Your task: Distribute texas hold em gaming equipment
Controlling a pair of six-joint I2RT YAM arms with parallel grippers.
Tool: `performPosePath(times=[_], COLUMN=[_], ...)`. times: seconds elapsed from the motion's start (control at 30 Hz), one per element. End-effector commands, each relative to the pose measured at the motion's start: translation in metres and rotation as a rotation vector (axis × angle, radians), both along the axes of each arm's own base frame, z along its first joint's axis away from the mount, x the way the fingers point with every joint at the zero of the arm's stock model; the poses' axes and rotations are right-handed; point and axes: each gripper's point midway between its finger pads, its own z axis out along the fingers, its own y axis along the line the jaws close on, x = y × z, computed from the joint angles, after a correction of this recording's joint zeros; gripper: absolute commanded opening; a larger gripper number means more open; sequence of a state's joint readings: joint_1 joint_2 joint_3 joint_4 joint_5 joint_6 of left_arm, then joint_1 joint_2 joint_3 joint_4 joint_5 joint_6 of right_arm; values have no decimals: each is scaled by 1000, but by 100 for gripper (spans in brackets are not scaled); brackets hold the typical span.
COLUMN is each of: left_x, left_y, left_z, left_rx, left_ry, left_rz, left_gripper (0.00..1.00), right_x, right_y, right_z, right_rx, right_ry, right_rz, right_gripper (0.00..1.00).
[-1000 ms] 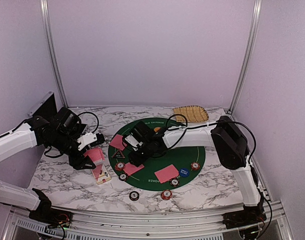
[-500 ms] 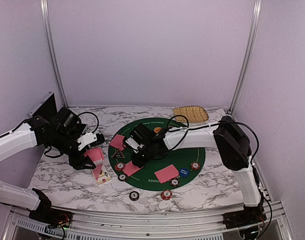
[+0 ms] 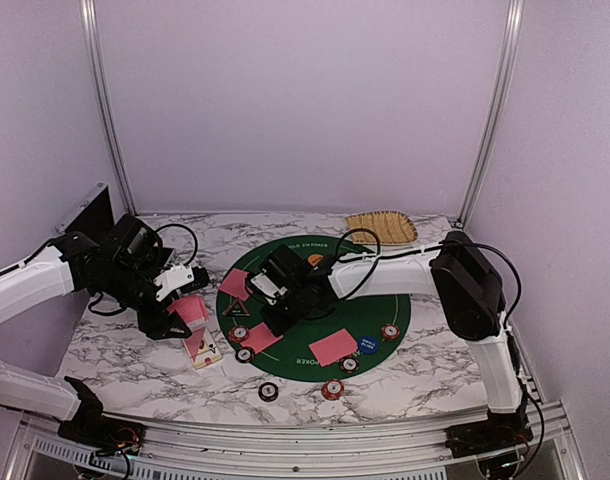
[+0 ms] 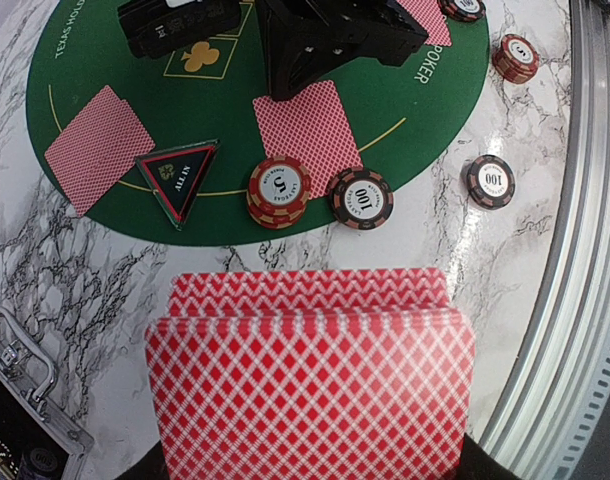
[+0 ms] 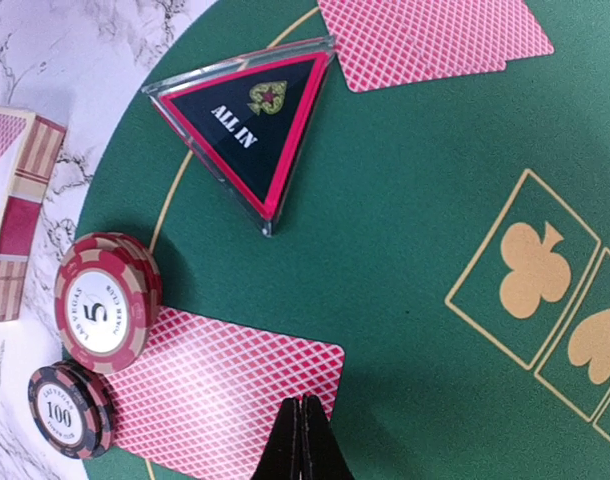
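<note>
White arms (image 3: 20, 290), black joints (image 3: 465, 285), looping black cables (image 3: 185, 235).

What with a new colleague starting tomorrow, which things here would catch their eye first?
The round green mat mid-table, dotted with red-backed cards and chips. Beside it, the left hand holds a thick deck, while the right hand is shut at the edge of a card on the mat.

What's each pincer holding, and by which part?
Left pincer: card stack, by its side edges. Right pincer: shut at the edge of a flat card; hold unclear.
</note>
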State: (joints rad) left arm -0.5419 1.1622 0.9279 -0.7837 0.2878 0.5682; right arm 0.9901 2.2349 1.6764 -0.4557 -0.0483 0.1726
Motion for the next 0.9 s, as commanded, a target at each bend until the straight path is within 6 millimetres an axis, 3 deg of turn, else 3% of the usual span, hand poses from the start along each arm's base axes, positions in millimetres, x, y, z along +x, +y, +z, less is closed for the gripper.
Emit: performPosePath(times=[0.0, 0.2, 0.3, 0.4, 0.6, 0.87], left_x=[2, 2, 2, 2, 2, 3], left_y=[-2, -3, -3, -2, -2, -3], left_z=[11, 12, 12, 12, 12, 12], left_rx=[-23, -25, -25, -26, -24, -25], left_ry=[-21, -24, -23, -25, -23, -19], left_rz=[-10, -10, -9, -9, -7, -8], left_gripper=[0, 0, 0, 0, 0, 0], right_x=[-4, -6, 8, 18, 20, 27], right_y=[14, 14, 0, -7, 0, 20], right_z=[47, 59, 49, 37, 24, 15], right_rx=[131, 229, 217, 131, 14, -17], right_ry=[5, 80, 89, 39, -73, -136], right_rz=[9, 5, -30, -51, -61, -70], right_gripper=[0, 4, 39, 60, 63, 64])
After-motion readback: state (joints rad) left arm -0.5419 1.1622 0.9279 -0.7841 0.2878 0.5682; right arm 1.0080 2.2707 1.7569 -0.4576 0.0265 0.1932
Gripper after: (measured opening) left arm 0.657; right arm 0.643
